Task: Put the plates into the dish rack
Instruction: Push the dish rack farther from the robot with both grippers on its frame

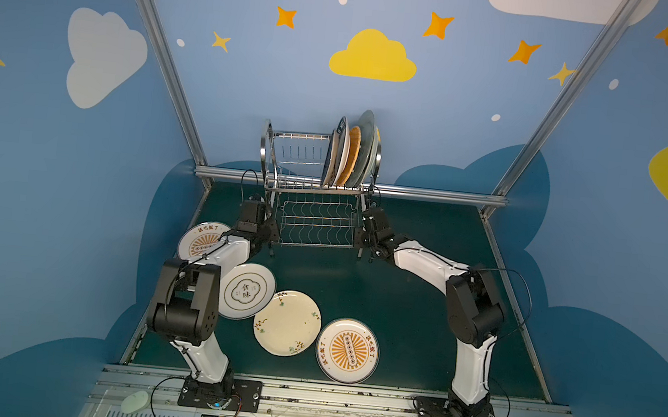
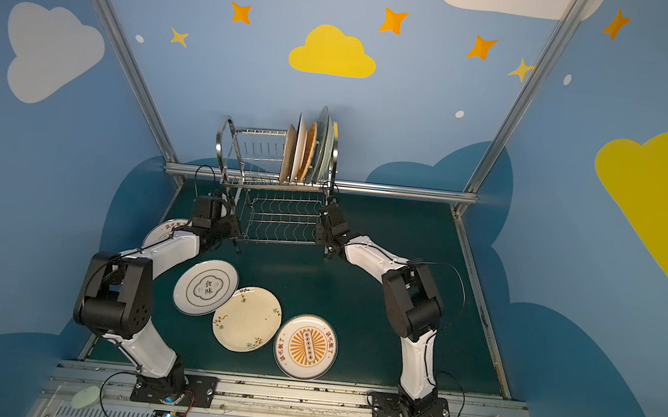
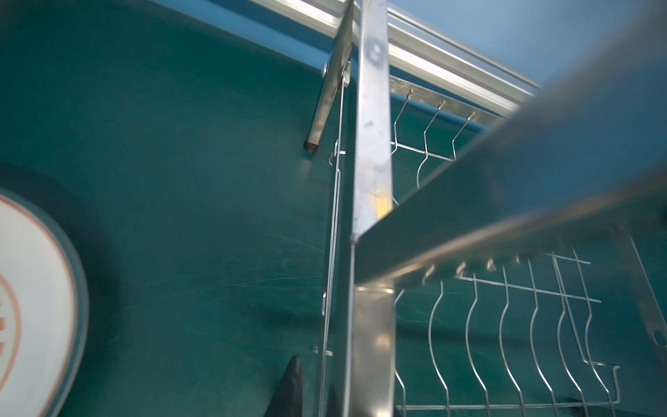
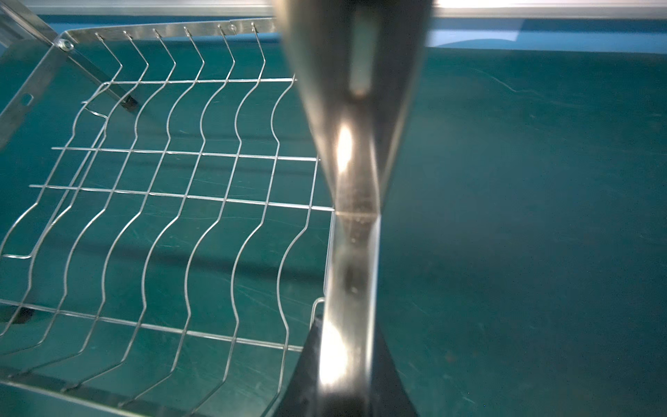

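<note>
Two-tier steel wire dish rack (image 1: pixel 313 190) at 12 o'clock on the desk (image 1: pixel 398 307), upright, partly loaded.
Racked plates (image 1: pixel 348 152) stand on edge, packed at the upper tier's right end. Four lie flat, face up: sunburst plate (image 1: pixel 194 242) at 9 o'clock, cloud-emblem plate (image 1: pixel 247 291) touching cream floral plate (image 1: pixel 287 323) near 7, second sunburst plate (image 1: pixel 348 351) at 6.

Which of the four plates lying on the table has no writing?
The cream floral plate, third from the left: only small sprigs dot its rim, while the other three carry printed characters.
</note>
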Controlling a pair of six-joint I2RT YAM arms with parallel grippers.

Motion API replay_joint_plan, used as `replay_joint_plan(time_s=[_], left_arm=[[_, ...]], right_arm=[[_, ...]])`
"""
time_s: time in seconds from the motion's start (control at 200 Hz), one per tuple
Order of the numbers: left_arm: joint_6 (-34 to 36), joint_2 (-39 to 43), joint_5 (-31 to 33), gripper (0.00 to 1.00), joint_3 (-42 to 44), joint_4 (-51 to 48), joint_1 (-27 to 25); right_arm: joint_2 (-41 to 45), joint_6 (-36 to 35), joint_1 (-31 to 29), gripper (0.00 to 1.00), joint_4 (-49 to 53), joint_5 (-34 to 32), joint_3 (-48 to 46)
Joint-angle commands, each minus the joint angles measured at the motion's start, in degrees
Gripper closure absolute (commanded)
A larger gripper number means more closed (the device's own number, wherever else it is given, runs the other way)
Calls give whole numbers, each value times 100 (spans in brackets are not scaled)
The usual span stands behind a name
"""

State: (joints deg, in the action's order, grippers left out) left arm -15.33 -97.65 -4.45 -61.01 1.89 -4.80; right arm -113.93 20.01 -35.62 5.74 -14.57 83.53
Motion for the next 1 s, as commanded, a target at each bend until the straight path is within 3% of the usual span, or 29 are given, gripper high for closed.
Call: replay_joint_plan(time_s=[0.0, 0.576, 0.996], left_arm=[[-964, -250, -299, 96, -106, 247, -287], [-1576, -191, 572, 96, 130, 611, -1451], [-1978, -30, 1222, 96, 458, 794, -2027]], right_arm=[[729, 741, 273, 100, 303, -137, -222], [1962, 674, 1065, 100, 88, 177, -1730], [2352, 548, 1524, 100, 80, 627, -2112]])
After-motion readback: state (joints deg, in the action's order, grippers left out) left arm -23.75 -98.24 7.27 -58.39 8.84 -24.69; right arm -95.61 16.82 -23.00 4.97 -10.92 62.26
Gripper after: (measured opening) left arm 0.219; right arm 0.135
